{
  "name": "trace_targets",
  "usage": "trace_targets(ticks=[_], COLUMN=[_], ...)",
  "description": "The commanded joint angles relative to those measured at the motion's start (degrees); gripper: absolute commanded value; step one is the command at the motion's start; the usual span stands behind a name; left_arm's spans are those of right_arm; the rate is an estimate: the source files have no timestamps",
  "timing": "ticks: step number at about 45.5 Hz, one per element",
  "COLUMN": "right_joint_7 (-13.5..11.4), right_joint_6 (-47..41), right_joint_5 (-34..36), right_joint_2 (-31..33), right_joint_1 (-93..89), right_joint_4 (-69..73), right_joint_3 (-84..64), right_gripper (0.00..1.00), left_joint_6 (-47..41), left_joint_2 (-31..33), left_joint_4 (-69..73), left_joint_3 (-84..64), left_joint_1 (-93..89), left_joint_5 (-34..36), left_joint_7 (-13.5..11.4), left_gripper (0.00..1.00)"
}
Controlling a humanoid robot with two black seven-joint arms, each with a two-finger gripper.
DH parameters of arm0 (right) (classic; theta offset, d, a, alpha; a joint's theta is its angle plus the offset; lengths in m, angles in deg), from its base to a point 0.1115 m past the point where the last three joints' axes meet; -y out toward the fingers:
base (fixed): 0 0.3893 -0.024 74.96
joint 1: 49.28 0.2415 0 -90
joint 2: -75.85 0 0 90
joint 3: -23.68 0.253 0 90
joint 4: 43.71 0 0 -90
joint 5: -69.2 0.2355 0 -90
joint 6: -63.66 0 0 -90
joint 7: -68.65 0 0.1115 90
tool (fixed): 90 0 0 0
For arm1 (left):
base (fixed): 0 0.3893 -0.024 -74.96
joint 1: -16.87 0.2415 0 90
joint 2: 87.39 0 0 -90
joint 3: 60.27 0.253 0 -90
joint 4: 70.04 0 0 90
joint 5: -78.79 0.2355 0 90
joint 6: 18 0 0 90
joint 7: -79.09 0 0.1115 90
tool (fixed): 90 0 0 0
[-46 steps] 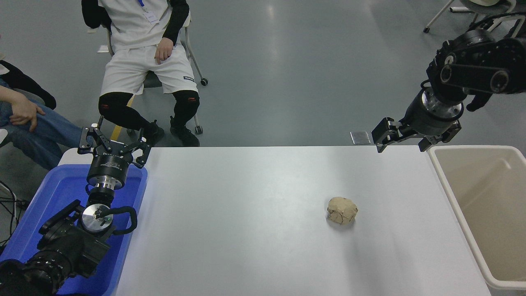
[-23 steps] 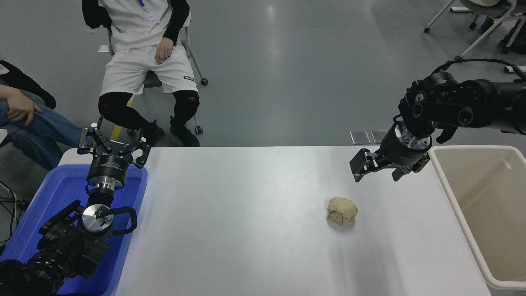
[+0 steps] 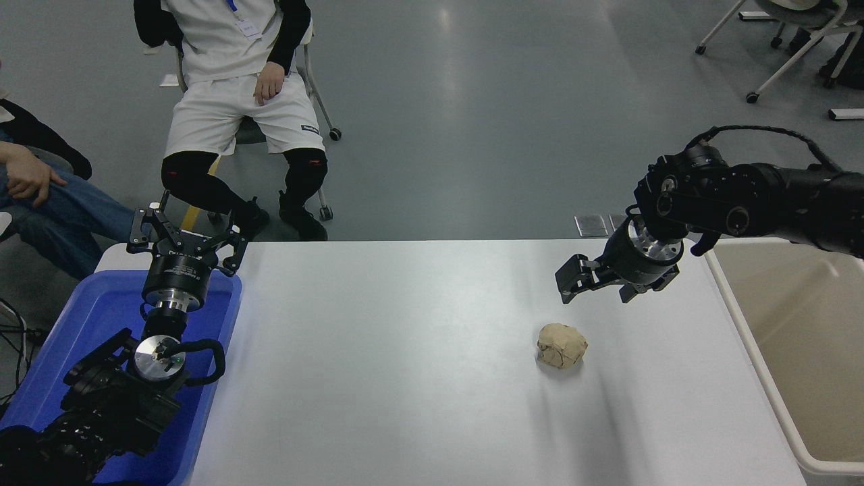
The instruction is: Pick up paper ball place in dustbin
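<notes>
The right claw (image 3: 594, 283) hangs above the table (image 3: 405, 378) with its fingers spread apart and nothing between them. It points left and down, extending from the right arm that enters over the right edge. The paper ball (image 3: 562, 345) rests on the table just near of the claw and slightly to its left, clear of both fingers. The dustbin (image 3: 749, 337) stands at the table's right end, to the right of the ball and well apart from it. The left claw (image 3: 185, 236) is parked at the far left over a blue tray (image 3: 88, 317), fingers spread. Two seated persons are beyond the table's far-left side.
</notes>
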Motion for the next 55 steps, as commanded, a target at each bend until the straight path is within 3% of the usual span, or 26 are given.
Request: trace_targets(ticks=[1,8,19,55], right_joint_7=[0.0,0.1,0.1,0.1], right_joint_6=[1.1,3.8,6.0,19.5], right_joint_5=[-1.6,-1.9,-8.4,-8.9], right_joint_2=[-4.2,-5.4,-7.6,-9.3], right_joint_1=[-5.3,-7.3,-7.7,-15.2], right_joint_4=[-5.7,-6.9,-7.1,-8.0], right_joint_3=[2.3,2.5,2.5,2.4], right_gripper=[1.0,1.0,1.0,1.0], left_joint_6=[0.0,0.0,0.0,0.1], left_joint_2=[0.0,0.0,0.0,0.1], left_joint_4=[0.0,0.0,0.0,0.0], left_joint_3=[0.0,0.0,0.1,0.1], left_joint_1=[0.0,0.0,0.0,0.0], left_joint_5=[0.0,0.0,0.0,0.0], left_joint_7=[0.0,0.0,0.0,0.0], left_gripper=[0.99,0.99,0.99,0.99])
